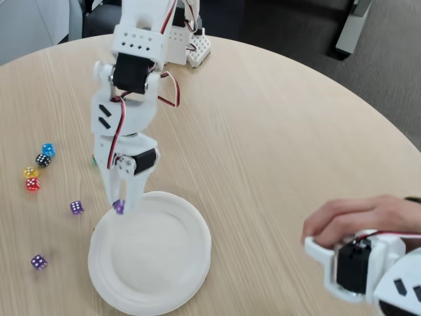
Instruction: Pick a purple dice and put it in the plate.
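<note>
Purple dice pinched in gripper over plate rim

Your gripper: white, black servo, red-and-white wires. Purple dice between fingertips: translucent purple. Plate below gripper: plain white. To your right you see two purple dice with white pips, plus blue, black, yellow, red. Table: pale wood grain.
</note>
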